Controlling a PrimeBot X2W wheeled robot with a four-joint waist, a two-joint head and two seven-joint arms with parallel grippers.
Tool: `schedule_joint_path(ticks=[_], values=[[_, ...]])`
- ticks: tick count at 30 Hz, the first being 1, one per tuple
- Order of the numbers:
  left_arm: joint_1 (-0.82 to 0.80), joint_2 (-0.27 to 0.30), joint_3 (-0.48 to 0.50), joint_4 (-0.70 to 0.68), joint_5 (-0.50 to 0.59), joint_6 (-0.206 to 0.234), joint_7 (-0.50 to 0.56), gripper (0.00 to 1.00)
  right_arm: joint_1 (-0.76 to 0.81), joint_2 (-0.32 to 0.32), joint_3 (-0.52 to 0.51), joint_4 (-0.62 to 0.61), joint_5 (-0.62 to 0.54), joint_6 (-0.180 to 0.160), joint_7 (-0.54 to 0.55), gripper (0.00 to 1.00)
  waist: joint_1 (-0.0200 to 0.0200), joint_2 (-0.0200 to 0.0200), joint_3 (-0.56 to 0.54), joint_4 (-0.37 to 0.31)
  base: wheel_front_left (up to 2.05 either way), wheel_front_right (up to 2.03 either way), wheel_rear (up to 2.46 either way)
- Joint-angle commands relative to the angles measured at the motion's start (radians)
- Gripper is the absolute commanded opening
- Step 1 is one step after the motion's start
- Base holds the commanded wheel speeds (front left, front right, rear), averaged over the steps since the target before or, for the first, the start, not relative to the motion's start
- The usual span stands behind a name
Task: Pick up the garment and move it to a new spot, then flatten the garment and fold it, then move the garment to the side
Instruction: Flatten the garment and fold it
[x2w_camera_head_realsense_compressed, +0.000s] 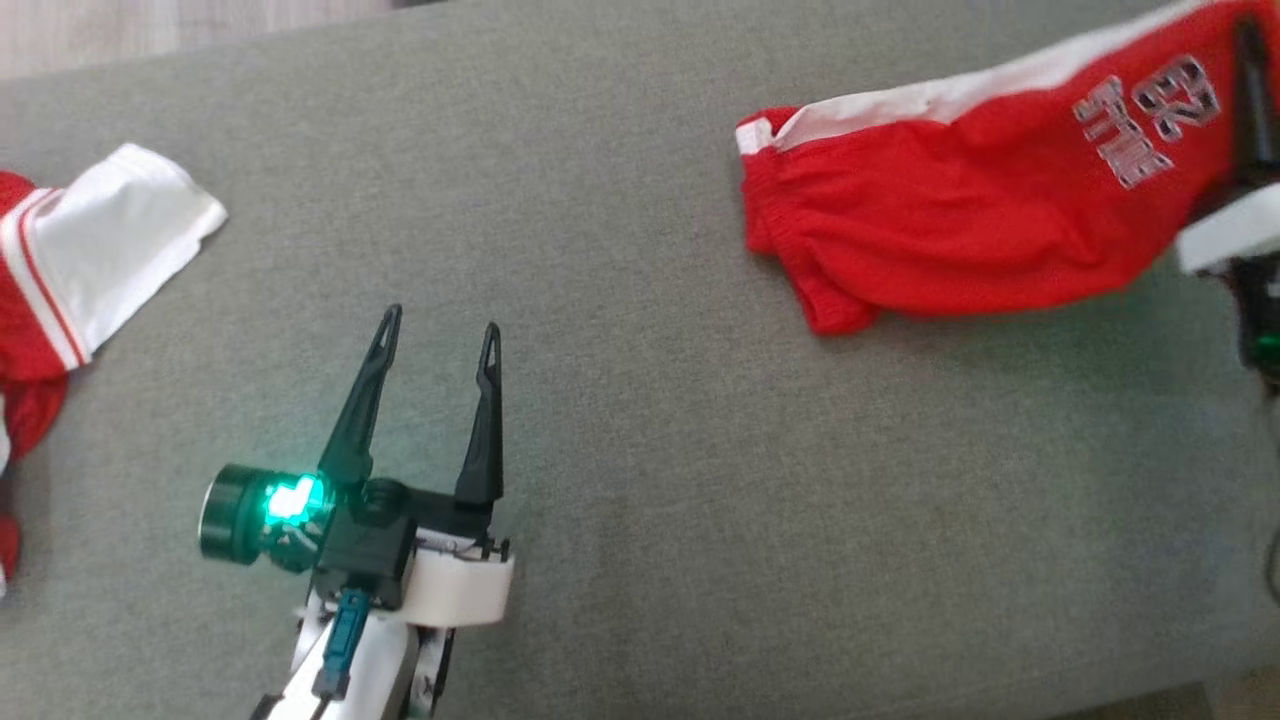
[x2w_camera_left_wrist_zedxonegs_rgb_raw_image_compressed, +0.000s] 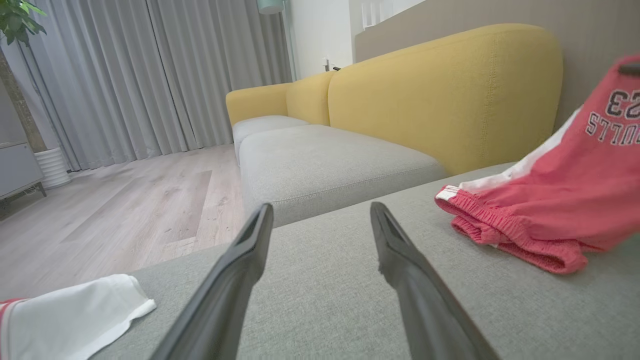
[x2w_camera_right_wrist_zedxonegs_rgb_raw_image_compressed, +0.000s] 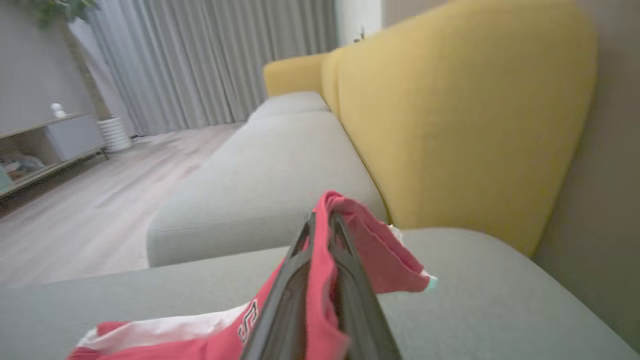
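The garment (x2w_camera_head_realsense_compressed: 950, 210) is a pair of red shorts with a white side stripe and printed lettering. It lies at the far right of the grey seat cushion (x2w_camera_head_realsense_compressed: 700, 520), with its right end lifted. My right gripper (x2w_camera_head_realsense_compressed: 1245, 40) is shut on that lifted end. In the right wrist view the red cloth (x2w_camera_right_wrist_zedxonegs_rgb_raw_image_compressed: 385, 255) is pinched between the two closed fingers of that gripper (x2w_camera_right_wrist_zedxonegs_rgb_raw_image_compressed: 322, 220). My left gripper (x2w_camera_head_realsense_compressed: 440, 325) stands open over bare cushion at the lower left, holding nothing. In the left wrist view, the shorts (x2w_camera_left_wrist_zedxonegs_rgb_raw_image_compressed: 560, 200) hang to the right of that gripper (x2w_camera_left_wrist_zedxonegs_rgb_raw_image_compressed: 321, 210).
A second red and white piece of clothing (x2w_camera_head_realsense_compressed: 110, 240) lies at the cushion's left edge, also seen low in the left wrist view (x2w_camera_left_wrist_zedxonegs_rgb_raw_image_compressed: 70, 315). A yellow backrest (x2w_camera_left_wrist_zedxonegs_rgb_raw_image_compressed: 440, 95) rises behind the seat, and wooden floor (x2w_camera_left_wrist_zedxonegs_rgb_raw_image_compressed: 125, 210) lies beyond the cushion's edge.
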Motion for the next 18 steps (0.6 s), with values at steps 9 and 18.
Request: schedule_joint_path(ticks=[9,18], values=[[0.03,-0.014,0.057,0.015,-0.001,-0.021,-0.005,1.0,0.144,0.158,0.221,-0.242,-0.194,0.007,0.017,0.03,0.0001,0.0,-0.037,0.06,0.0,0.0,0.0],[0.059,-0.047,0.085,0.014,-0.009,-0.028,-0.005,1.0,0.232,0.243,0.132,-0.222,-0.24,0.007,-0.012,1.0,0.0001,0.0,-0.093,0.091,0.0,0.0,0.0]])
